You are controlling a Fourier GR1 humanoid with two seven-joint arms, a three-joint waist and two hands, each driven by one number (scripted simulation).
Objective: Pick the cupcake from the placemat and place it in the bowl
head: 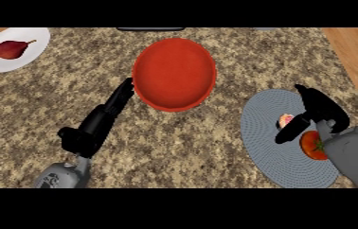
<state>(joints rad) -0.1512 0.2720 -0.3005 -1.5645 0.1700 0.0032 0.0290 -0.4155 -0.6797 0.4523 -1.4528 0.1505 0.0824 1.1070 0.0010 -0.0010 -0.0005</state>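
Note:
A red bowl [174,73] sits in the middle of the counter. At the right lies a round grey placemat [269,150]. On it is the cupcake [285,120], pink and cream, mostly hidden by my right hand [323,110]. That hand hangs over the cupcake with its thumb reaching down along the cupcake's near side and its fingers spread past the far side, curved but not closed on it. My left hand [98,121] stretches open with straight fingers whose tips come close to the bowl's left rim.
A red tomato [312,145] lies on the placemat beside my right wrist. A white plate [28,53] with a dark red pear [15,48] sits at the far left. A wooden edge runs along the counter's right side.

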